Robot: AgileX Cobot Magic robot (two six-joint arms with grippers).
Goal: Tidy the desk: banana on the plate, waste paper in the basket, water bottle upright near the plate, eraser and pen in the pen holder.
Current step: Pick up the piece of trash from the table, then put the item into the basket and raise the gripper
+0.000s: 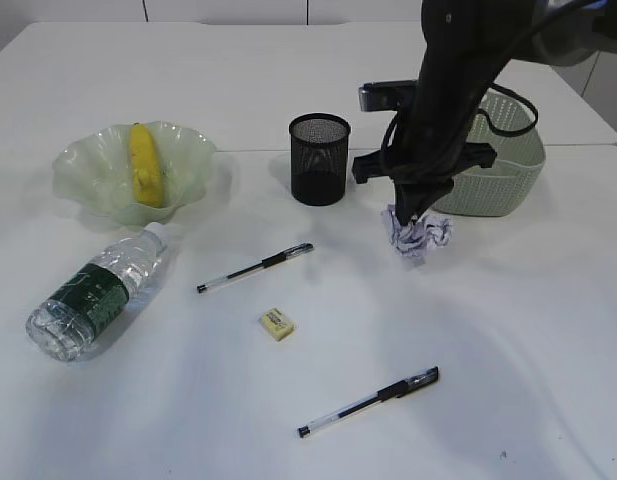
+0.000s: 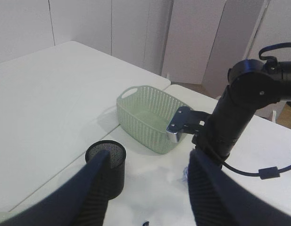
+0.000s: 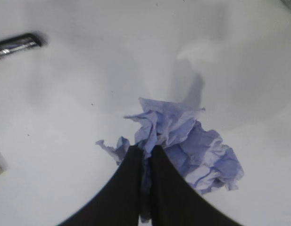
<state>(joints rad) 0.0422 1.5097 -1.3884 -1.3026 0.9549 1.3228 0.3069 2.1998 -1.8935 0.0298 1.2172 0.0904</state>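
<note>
My right gripper is shut on the crumpled bluish waste paper, just in front of the pale green basket. The right wrist view shows the jaws pinching an edge of the paper. The banana lies in the green wavy plate. The water bottle lies on its side in front of the plate. Two pens and the yellow eraser lie on the table. The black mesh pen holder stands upright. My left gripper is open and empty, out of the exterior view.
In the left wrist view the pen holder is behind the left finger, with the basket and the right arm beyond. A pen tip shows at the top left of the right wrist view.
</note>
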